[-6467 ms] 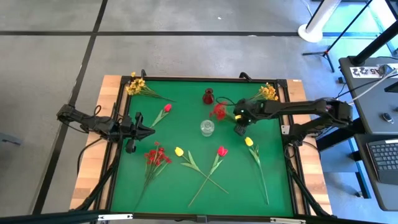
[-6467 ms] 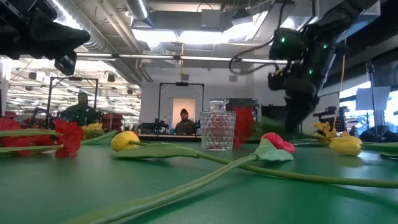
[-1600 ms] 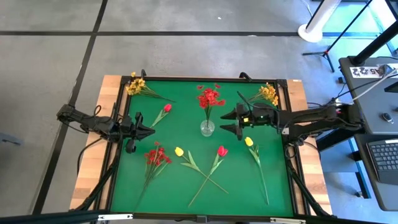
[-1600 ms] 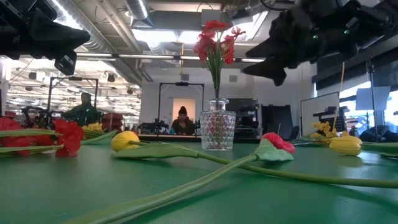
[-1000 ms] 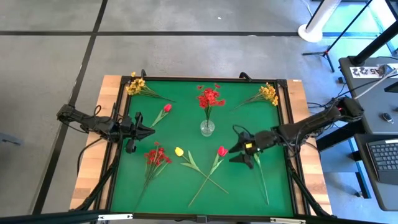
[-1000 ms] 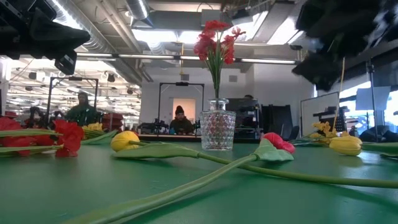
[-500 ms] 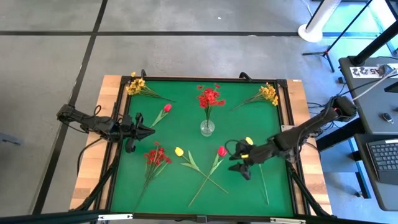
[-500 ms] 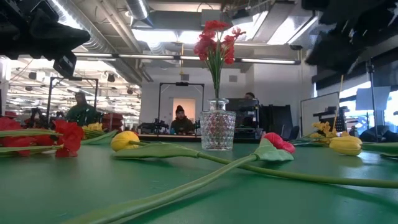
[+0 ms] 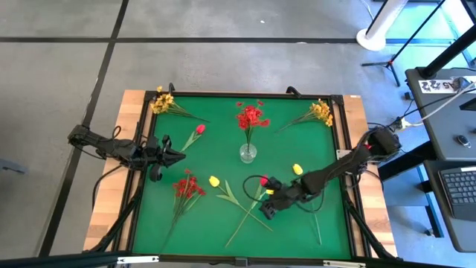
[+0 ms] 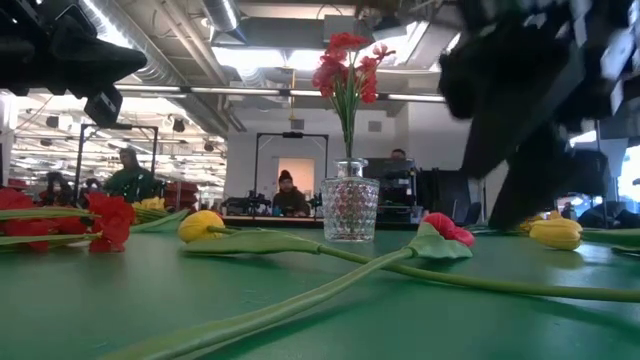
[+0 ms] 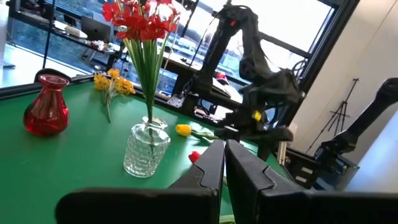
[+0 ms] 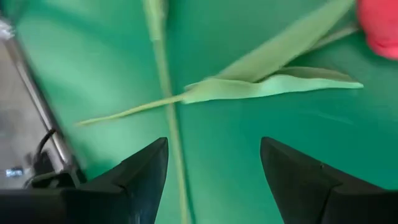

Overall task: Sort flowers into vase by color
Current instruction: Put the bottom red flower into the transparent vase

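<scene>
A clear glass vase [image 9: 248,153] stands mid-table and holds a red clustered spray [image 9: 251,117]. Behind it in the left wrist view stands a red vase [image 11: 46,112]. Loose flowers lie flat on the green mat: a red tulip [image 9: 199,129], a red spray [image 9: 186,186], two yellow tulips [image 9: 214,181] [image 9: 297,170] and yellow sprays [image 9: 163,102] [image 9: 320,112]. My right gripper [image 9: 260,199] hovers open over the leaf and stem [image 12: 267,84] of another red tulip [image 12: 380,28], touching nothing. My left gripper [image 9: 181,156] waits shut at the table's left.
Two long green stems cross [image 9: 248,214] near the table's front, just beside my right gripper. A black frame [image 9: 344,149] rims the mat. In the low view, people [image 10: 286,190] show in the room beyond the table.
My right gripper has swept from beside the right-hand yellow tulip toward the table's left and near edges, and now stands over the red tulip's stem. It has opened. One red spray has moved into the clear vase.
</scene>
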`<action>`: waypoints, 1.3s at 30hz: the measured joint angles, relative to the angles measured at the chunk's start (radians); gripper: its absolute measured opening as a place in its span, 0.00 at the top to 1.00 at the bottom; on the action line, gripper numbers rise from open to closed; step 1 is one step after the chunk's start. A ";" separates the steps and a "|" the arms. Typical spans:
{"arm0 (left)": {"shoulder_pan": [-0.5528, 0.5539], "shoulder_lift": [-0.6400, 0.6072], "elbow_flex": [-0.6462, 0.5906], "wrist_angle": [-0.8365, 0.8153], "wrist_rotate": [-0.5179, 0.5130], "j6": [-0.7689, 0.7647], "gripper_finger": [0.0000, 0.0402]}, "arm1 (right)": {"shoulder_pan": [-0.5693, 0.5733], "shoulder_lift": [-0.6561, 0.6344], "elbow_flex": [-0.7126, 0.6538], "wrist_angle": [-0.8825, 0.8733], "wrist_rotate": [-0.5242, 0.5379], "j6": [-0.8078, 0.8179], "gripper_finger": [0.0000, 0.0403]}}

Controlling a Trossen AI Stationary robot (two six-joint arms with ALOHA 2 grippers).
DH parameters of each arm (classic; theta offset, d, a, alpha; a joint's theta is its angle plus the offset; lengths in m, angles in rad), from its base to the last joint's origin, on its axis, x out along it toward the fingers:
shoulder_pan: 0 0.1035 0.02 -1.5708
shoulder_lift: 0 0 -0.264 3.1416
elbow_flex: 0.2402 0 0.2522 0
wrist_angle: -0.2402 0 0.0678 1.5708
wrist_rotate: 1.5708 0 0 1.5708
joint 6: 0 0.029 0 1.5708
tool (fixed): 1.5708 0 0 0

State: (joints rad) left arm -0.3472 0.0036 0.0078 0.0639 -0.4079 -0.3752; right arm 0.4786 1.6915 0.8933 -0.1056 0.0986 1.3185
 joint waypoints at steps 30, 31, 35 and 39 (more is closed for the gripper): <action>0.000 0.004 0.000 0.000 0.008 0.000 0.97 | -0.179 0.186 0.107 -0.084 -0.161 0.220 0.76; 0.000 0.004 0.000 0.000 0.009 0.000 0.97 | -0.179 0.186 0.106 -0.082 -0.160 0.221 0.79; 0.000 0.004 0.000 0.000 0.009 0.000 0.97 | -0.178 0.187 0.106 -0.069 -0.159 0.221 0.92; 0.000 0.004 0.000 0.000 0.009 0.000 0.97 | -0.178 0.174 0.102 -0.027 -0.147 0.221 0.98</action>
State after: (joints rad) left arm -0.3473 0.0074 0.0082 0.0635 -0.3992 -0.3752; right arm 0.3010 1.8656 0.9956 -0.1322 -0.0482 1.5398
